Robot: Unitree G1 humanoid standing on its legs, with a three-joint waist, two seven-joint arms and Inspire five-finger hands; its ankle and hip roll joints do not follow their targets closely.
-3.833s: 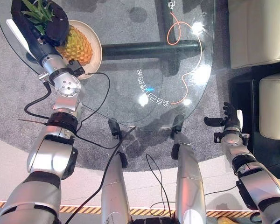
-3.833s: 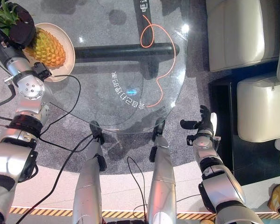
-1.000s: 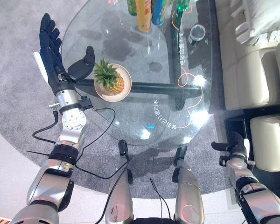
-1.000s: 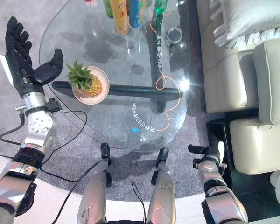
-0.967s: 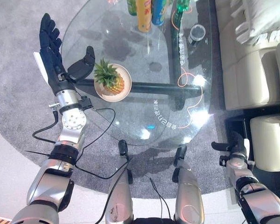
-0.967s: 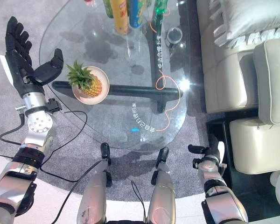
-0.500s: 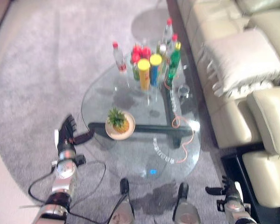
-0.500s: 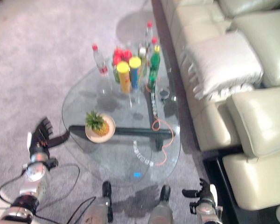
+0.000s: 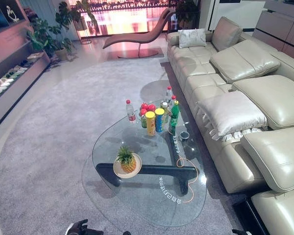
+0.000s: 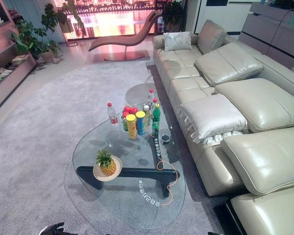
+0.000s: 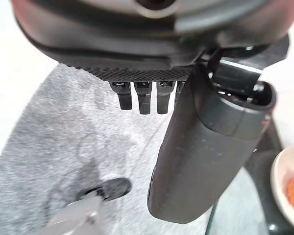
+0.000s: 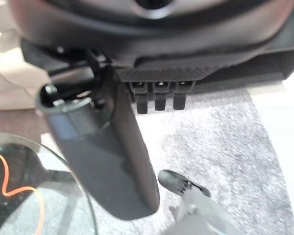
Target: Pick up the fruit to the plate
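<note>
A pineapple (image 9: 127, 160) with a green crown stands upright on a round cream plate (image 9: 118, 171) near the left side of the glass table (image 9: 152, 208). It also appears in the right eye view (image 10: 106, 165). My left hand (image 9: 77, 227) sits low, just short of the table's near edge, well away from the fruit. In the left wrist view this hand (image 11: 206, 147) is open and holds nothing, with the plate's rim (image 11: 280, 176) beyond the thumb. My right hand (image 12: 108, 147) is open and empty, hanging beside the table's right edge over the carpet.
Several bottles, tall cans and red fruits (image 9: 157, 115) crowd the table's far end, with a small cup (image 9: 184, 135) beside them. An orange cable (image 9: 188, 188) loops on the glass. A long cream sofa (image 9: 235, 73) runs along the right. Grey carpet surrounds the table.
The camera has swung up and back, so the whole room now shows. My left hand let go of the pineapple earlier and now shows low near the table's edge. The pineapple stays on the plate.
</note>
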